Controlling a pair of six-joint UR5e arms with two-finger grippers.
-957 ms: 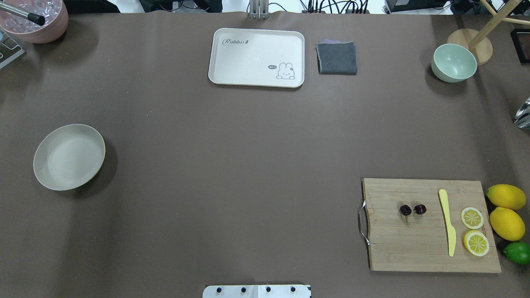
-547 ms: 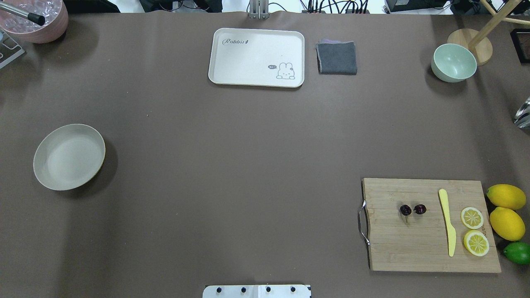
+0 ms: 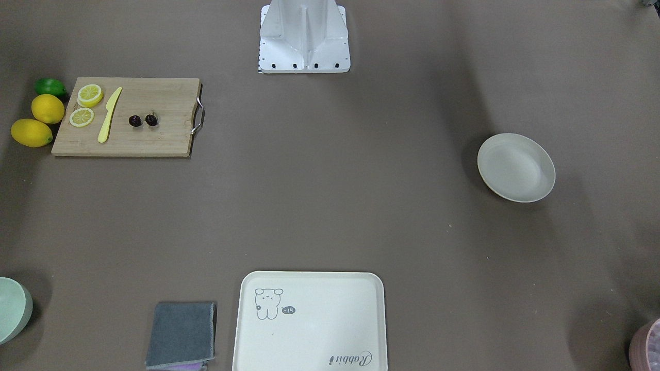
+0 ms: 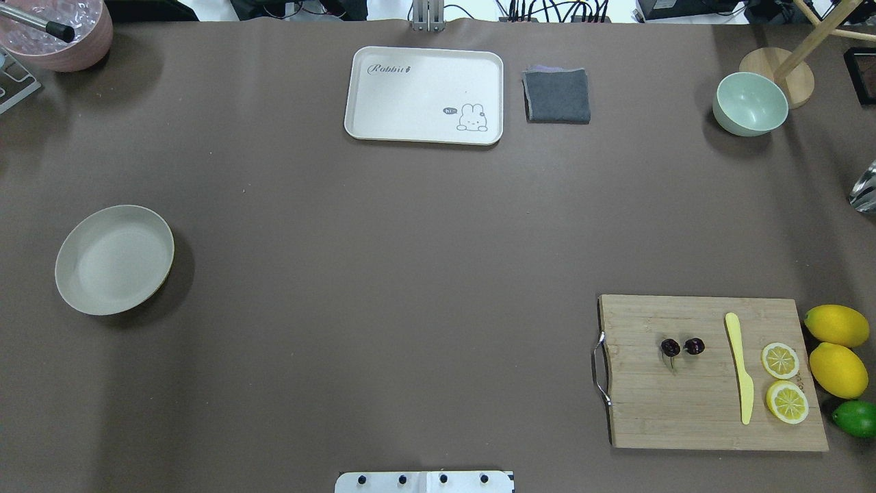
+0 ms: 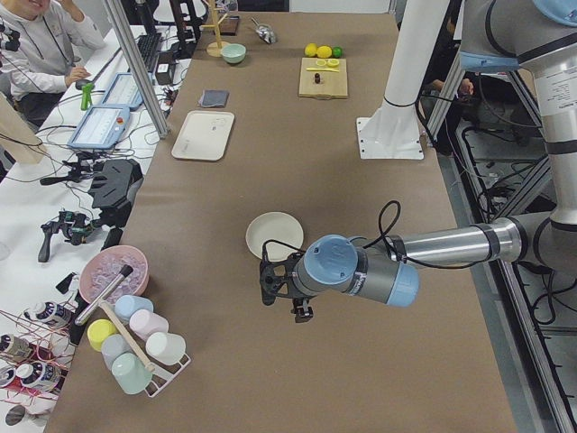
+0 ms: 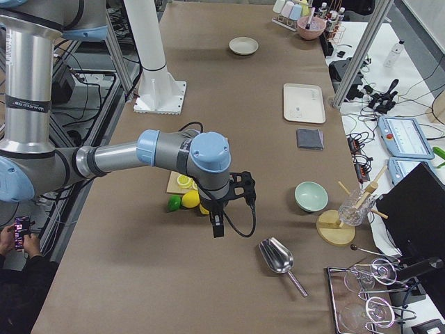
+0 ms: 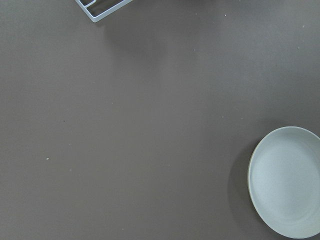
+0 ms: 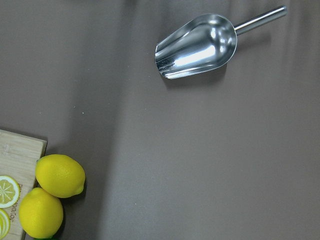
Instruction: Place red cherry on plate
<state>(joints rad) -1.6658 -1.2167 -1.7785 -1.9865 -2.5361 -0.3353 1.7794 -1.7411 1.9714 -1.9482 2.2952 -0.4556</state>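
The red cherry (image 4: 671,347) is a pair of tiny dark round fruits lying side by side on a wooden cutting board (image 4: 684,411) at the near right, also seen in the front view as cherry (image 3: 135,120). The plate (image 4: 114,260) sits bare at the left; the left wrist view catches the plate (image 7: 287,180) at its lower right. My left gripper (image 5: 268,285) hovers just beyond the plate (image 5: 274,233). My right gripper (image 6: 215,216) hangs past the lemons, off the board's end. Both show only in the side views, and both are open.
On the board lie a yellow knife (image 4: 740,366) and two lemon slices (image 4: 780,360); two lemons (image 4: 836,326) and a lime (image 4: 855,418) sit beside it. A cream tray (image 4: 424,94), grey cloth (image 4: 557,96), mint bowl (image 4: 750,103) and metal scoop (image 8: 197,46) lie farther out.
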